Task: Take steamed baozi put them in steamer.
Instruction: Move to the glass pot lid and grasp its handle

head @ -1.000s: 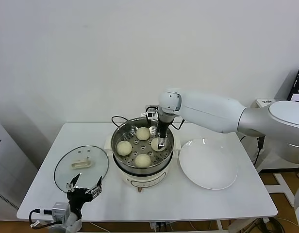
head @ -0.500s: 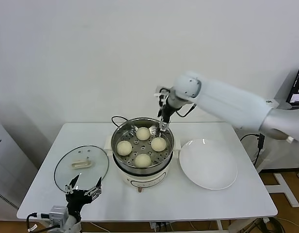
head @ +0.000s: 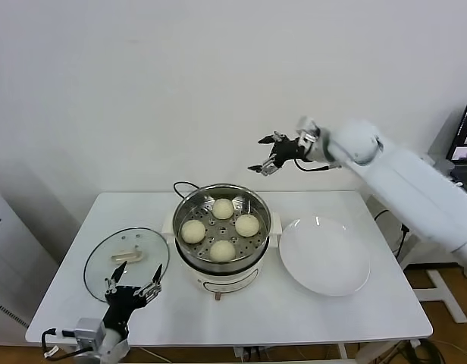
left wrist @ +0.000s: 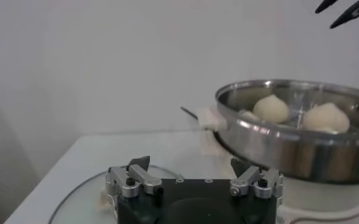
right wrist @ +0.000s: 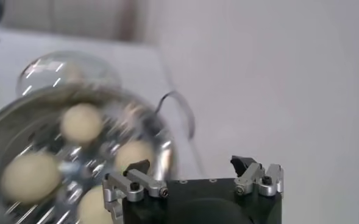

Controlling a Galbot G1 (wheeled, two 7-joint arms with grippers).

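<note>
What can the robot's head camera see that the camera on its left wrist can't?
Only the head view shows the white plate, empty, beside the steamer, the whole glass lid, all four buns together, and the right arm raised above the table.

Only the left wrist view shows the left pincer close up, open and empty, above the lid's edge, and the steamer from the side.

Both show the steamer with buns inside, the white table, and the open, empty right pincer up in the air.
</note>
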